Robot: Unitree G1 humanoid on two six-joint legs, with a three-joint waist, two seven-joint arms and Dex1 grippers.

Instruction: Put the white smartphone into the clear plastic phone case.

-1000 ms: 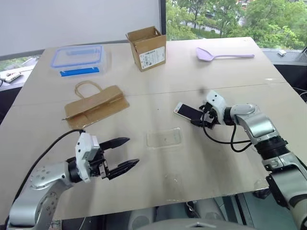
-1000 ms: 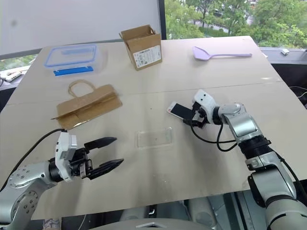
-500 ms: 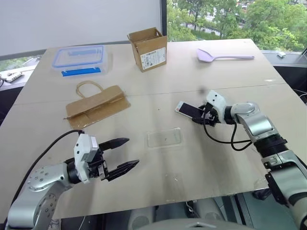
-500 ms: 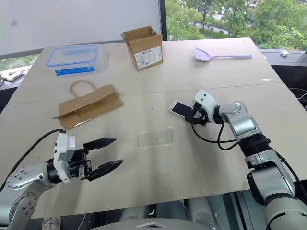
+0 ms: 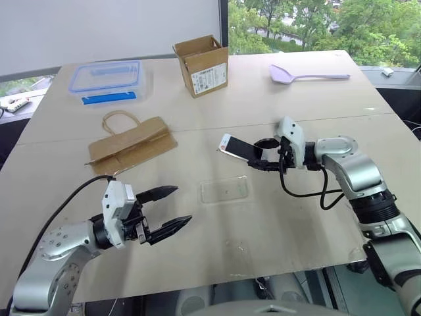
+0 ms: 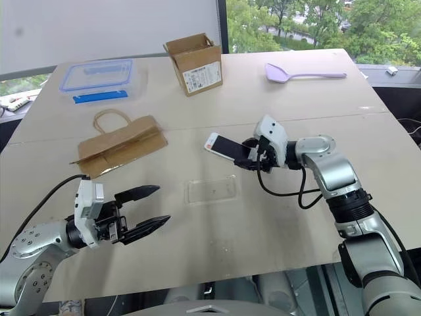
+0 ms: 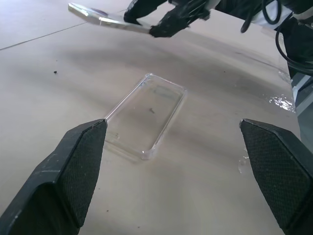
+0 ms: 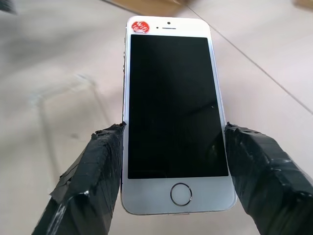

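The left tool (image 5: 168, 207) is hovering low over the surface (image 5: 276, 224), fingers spread wide apart and gripping nothing. The clear case (image 5: 225, 189) is lying flat just beyond it. The right tool (image 8: 168, 181) is clamping the white phone (image 8: 171, 105) by its long edges, raised above the surface behind the case.

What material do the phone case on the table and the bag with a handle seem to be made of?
The clear plastic phone case: apparently thin, glossy transparent plastic; the table shows through it and its edges glint. The bag: probably matte brown kraft paper, lying flat with creases and a looped handle.
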